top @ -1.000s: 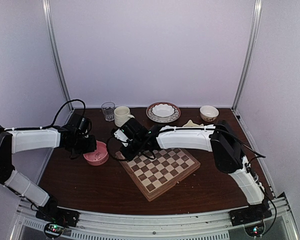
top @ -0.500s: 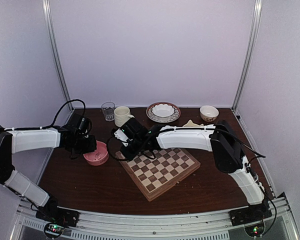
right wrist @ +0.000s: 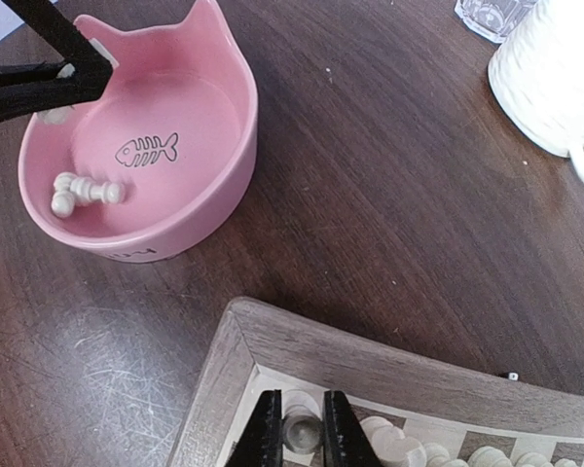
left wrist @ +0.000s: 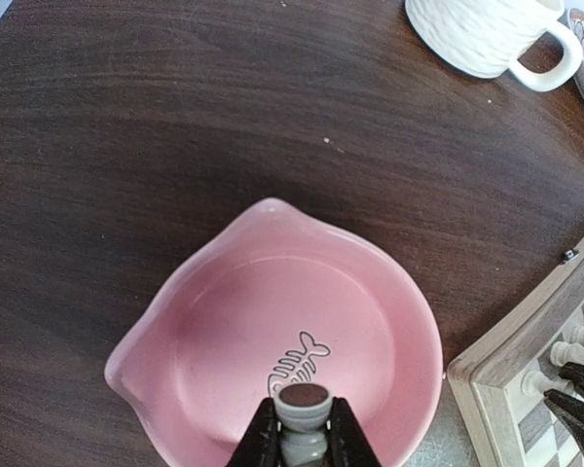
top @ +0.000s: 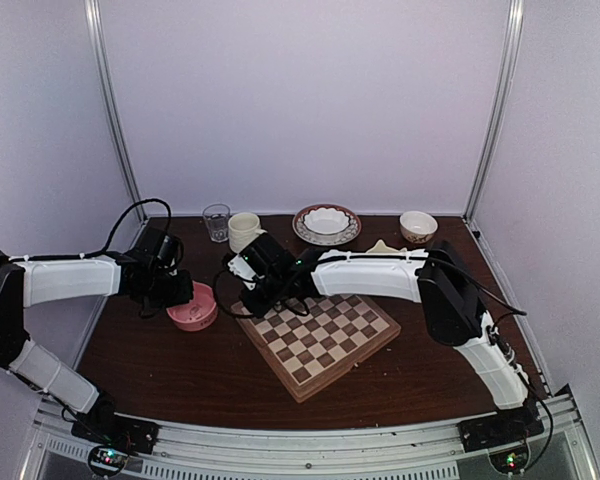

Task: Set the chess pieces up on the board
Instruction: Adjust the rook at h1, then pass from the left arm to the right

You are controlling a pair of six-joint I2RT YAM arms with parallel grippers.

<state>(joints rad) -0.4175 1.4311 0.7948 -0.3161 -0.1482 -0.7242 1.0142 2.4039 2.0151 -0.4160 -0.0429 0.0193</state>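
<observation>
Right pincer (right wrist: 299, 430) tightens on a chessman (right wrist: 300, 424) at board (right wrist: 302, 342) corner, lower frame | left pincer (left wrist: 304, 428) grips another over pink bowl (left wrist: 180, 292) | one row begun, loose chessmen (right wrist: 86, 190) left in bowl

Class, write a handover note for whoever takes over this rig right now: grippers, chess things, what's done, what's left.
Left gripper: shut on a pale cream wooden chess piece above the pink cat-shaped bowl.
Right gripper: shut on another piece at the corner of the checkered wooden chessboard.
Done: a few pieces stand along that edge row.
To do: loose pieces lie in the bowl; most squares are bare.
</observation>
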